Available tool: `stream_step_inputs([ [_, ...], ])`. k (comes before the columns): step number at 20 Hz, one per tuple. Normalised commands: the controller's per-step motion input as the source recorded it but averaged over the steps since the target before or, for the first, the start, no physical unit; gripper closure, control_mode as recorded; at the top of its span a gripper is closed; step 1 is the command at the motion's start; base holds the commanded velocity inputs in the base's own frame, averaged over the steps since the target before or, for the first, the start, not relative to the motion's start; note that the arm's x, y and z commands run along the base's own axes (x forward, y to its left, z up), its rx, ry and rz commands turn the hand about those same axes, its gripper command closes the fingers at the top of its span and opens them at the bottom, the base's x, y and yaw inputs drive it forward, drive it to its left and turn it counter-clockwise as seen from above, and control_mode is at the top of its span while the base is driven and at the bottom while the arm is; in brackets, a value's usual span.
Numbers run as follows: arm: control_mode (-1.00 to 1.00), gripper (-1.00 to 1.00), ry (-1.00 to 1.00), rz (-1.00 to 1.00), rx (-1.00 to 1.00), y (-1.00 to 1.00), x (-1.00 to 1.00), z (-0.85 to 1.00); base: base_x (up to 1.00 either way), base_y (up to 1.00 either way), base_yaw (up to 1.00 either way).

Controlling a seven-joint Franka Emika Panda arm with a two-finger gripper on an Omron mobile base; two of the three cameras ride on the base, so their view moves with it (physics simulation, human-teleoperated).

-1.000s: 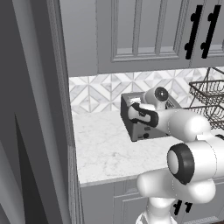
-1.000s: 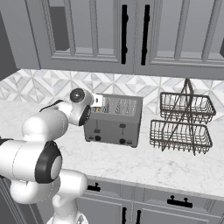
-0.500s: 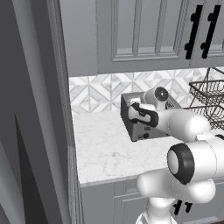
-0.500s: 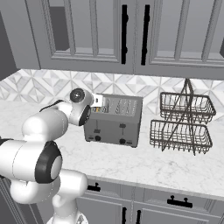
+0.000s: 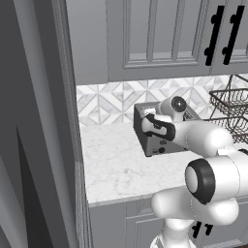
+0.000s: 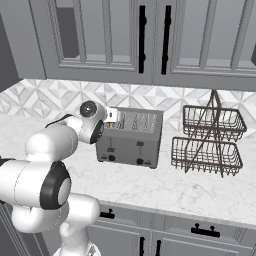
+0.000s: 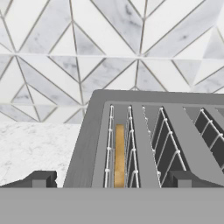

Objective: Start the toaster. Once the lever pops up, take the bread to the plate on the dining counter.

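Toaster (image 6: 131, 137): dark grey box on the marble counter (image 6: 165, 187), its back near the patterned tile backsplash (image 6: 45, 95). Long side faces the right base camera, with small black controls low on it.
Bread (image 7: 119, 155): tan slice standing on edge down in the toaster's left slot, between the wire guides, seen from above in the hand view.
Gripper (image 7: 111, 178): jaws spread wide, one dark tip at each side of the toaster top in the hand view; nothing between them. Hangs over the toaster's left end, just above the slots.
Arm: white, reaches across the counter to the toaster from the base.
Wire basket rack (image 6: 210, 140): two tiers, on the counter right of the toaster, apart from it.
Upper cabinets (image 6: 150, 40): grey, black handles.
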Motion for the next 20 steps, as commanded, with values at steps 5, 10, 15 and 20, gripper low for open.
stream_step_inputs([
  [5, -1.0, -1.0, 0.0, 0.0, 0.0, 0.0, 0.0, 0.0, 0.0, 0.0, 0.0],
  [10, -1.0, -1.0, 0.0, 0.0, 0.0, 0.0, 0.0, 0.0, 0.0, 0.0, 0.0],
  [15, -1.0, -1.0, 0.0, 0.0, 0.0, 0.0, 0.0, 0.0, 0.0, 0.0, 0.0],
  [20, -1.0, -1.0, 0.0, 0.0, 0.0, 0.0, 0.0, 0.0, 0.0, 0.0, 0.0],
])
